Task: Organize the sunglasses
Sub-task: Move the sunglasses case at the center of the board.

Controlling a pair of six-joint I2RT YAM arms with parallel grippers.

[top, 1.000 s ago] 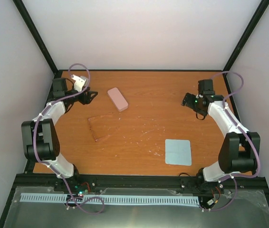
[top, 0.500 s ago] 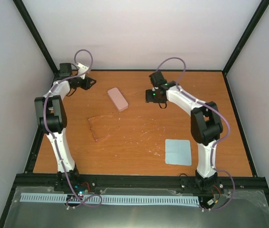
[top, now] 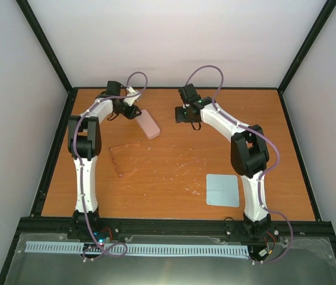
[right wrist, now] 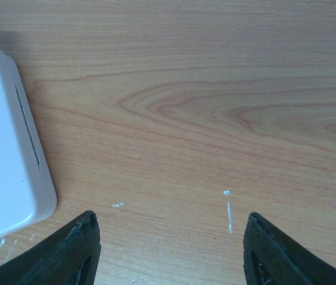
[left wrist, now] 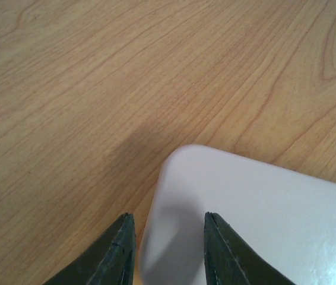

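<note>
Swung inward since earlier: left hand (left wrist: pixel 167 221) part-open over pink case (top: pixel 148 124) corner; right hand (right wrist: pixel 171 217) empty, near case.

The tabletop (top: pixel 174 148) is orange-brown wood with wavy grain and small white flecks. Near its far edge lies a pale pink case (top: pixel 147 124). Toward the near right corner lies a light blue cloth (top: pixel 222 190). The sunglasses (top: pixel 123 159) are translucent amber, nearly the wood's tone.

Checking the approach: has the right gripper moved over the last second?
Yes. The right gripper swung left, from far right of the pink case to close beside it.
</note>
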